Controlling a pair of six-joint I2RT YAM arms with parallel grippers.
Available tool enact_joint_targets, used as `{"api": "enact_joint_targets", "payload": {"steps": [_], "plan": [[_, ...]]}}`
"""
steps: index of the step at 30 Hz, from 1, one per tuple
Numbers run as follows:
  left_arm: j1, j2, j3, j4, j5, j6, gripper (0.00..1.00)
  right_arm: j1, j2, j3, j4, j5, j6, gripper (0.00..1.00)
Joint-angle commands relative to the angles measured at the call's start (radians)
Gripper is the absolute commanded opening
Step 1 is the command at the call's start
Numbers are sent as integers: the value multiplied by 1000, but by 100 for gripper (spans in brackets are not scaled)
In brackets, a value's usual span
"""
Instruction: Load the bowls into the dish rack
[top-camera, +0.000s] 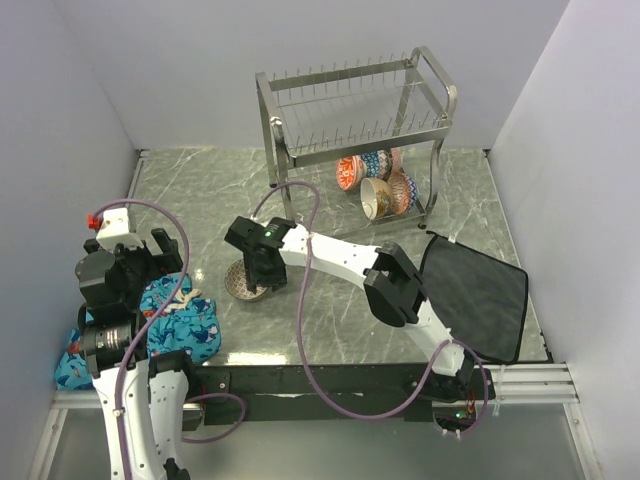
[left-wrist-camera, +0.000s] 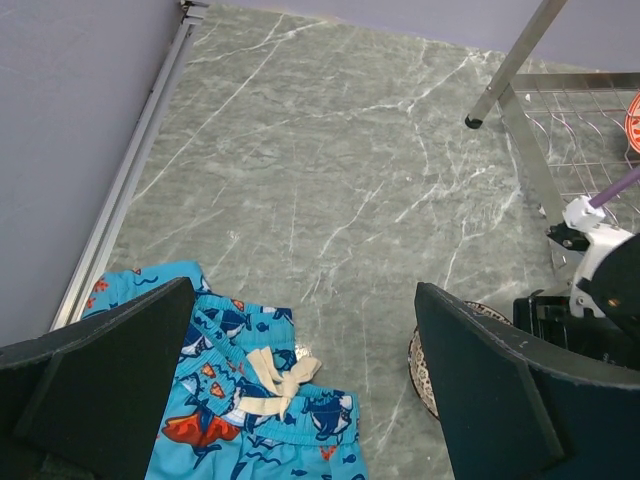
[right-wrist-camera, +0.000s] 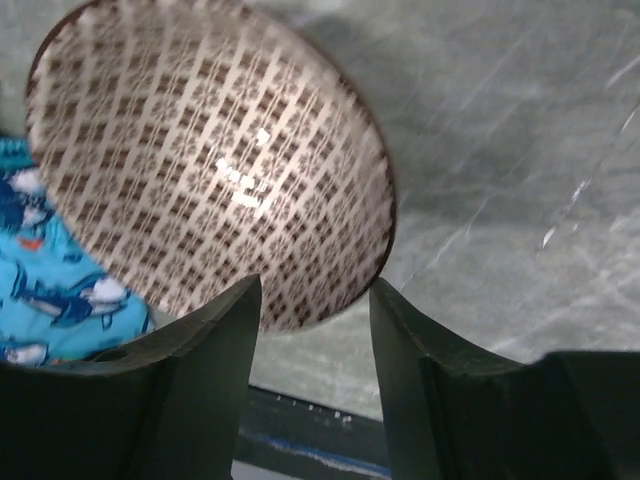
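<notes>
**Right jaws astride brown bowl rim; left jaws wide and empty**

Right wrist view: the two dark fingers (right-wrist-camera: 200, 390) of the right gripper (right-wrist-camera: 312, 290) fill the bottom edge. They stand partly apart, with the near rim of the brown bowl (right-wrist-camera: 210, 160) in the gap between them. Cannot tell if either finger presses on the rim. The bowl's inside has a brown-on-cream grid pattern with a glare spot at centre.

Blue cloth (right-wrist-camera: 50, 280) with a fish print shows at left, just beside the bowl.

Top view: the brown bowl (top-camera: 243, 284) sits on the grey marbled table (top-camera: 200, 190), lower left of centre, partly covered by the right gripper (top-camera: 258, 272). The right arm lies slantwise across mid-frame from the lower right. A purple cable (top-camera: 300, 300) loops over it.

The rack (top-camera: 360, 110) stands at upper centre, well apart from the brown bowl. On its lower tier, right end, a cluster of bowls (top-camera: 376, 197) stands on edge. The upper tier shows only prongs.

A black mat (top-camera: 480, 295) lies at right, near the right arm's elbow.

Left wrist view: the left gripper (left-wrist-camera: 305, 290) has its jaws fully spread and grips nothing. It is above the table, with the blue cloth (left-wrist-camera: 260, 420) and its cream drawstring at lower left.
</notes>
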Motion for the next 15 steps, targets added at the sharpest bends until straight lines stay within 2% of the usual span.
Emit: {"api": "enact_joint_targets", "payload": {"steps": [1, 8, 10, 11, 13, 14, 15], "plan": [[7, -2, -2, 33, 18, -12, 99, -25, 7, 56, 8, 9, 17, 53], [5, 17, -8, 65, 35, -27, 99, -21, -15, 46, 28, 1, -7, 31], [5, 20, -7, 68, 36, -26, 99, -16, -40, 37, 29, 12, -19, 29], [5, 23, -3, 68, 38, -26, 99, -11, -49, 16, 39, 7, -26, 23], [5, 23, 1, 71, 41, -24, 100, -5, -86, -13, 49, 3, -44, 17], [5, 28, 1, 70, 42, -24, 99, -1, -98, -42, 62, 6, -55, 6], [5, 28, 4, 71, 38, -21, 99, 4, -112, -59, 72, 4, -93, 0]]}}
